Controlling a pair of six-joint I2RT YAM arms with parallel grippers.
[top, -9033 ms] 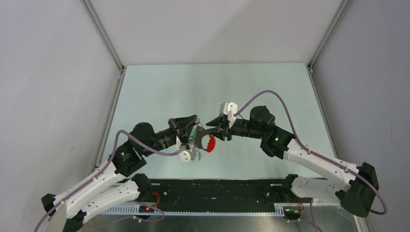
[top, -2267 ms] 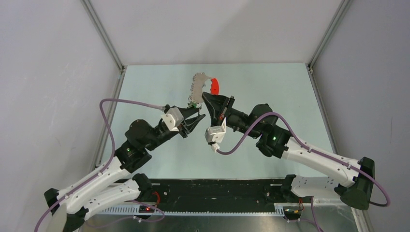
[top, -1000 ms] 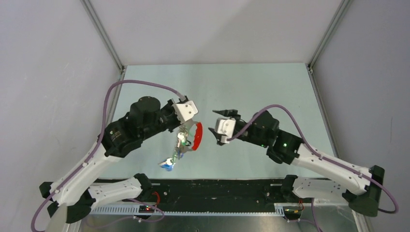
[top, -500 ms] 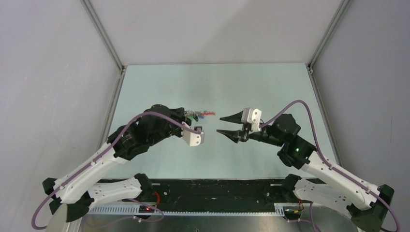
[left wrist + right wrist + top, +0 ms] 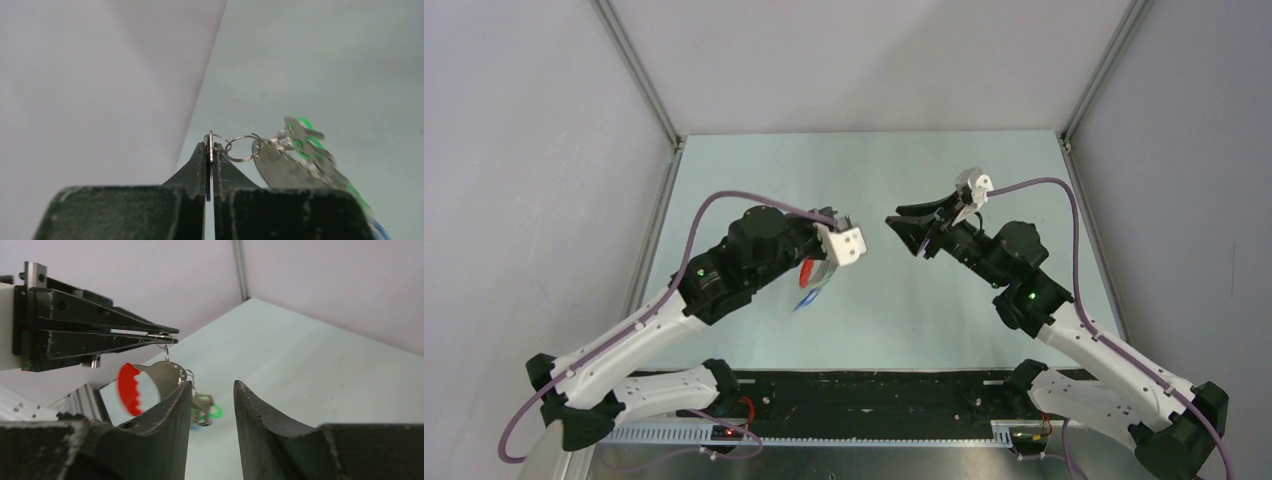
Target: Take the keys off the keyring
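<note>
My left gripper (image 5: pixel 210 145) is shut on a thin flat metal piece seen edge on, with a small silver split ring (image 5: pixel 242 148) linked through it. From that ring hangs the bunch. It holds the keyring (image 5: pixel 129 388), a red toothed arc on a curved silver plate, and the keys (image 5: pixel 202 407) with green and blue tags. From above, the keyring (image 5: pixel 807 272) and the keys (image 5: pixel 805 299) dangle under the left wrist. My right gripper (image 5: pixel 906 236) is open and empty. It points at the bunch from the right and stands apart from it. Its left finger (image 5: pixel 175 405) hides part of the plate.
The pale green table (image 5: pixel 944 320) lies under both arms. Grey walls with metal corner posts (image 5: pixel 639 75) close it in at the left, back and right. A black rail (image 5: pixel 874 385) with the arm bases runs along the near edge.
The bunch, held out level half a second ago, now hangs down below the left gripper. My right gripper has moved up and back, and its jaws have widened a little.
</note>
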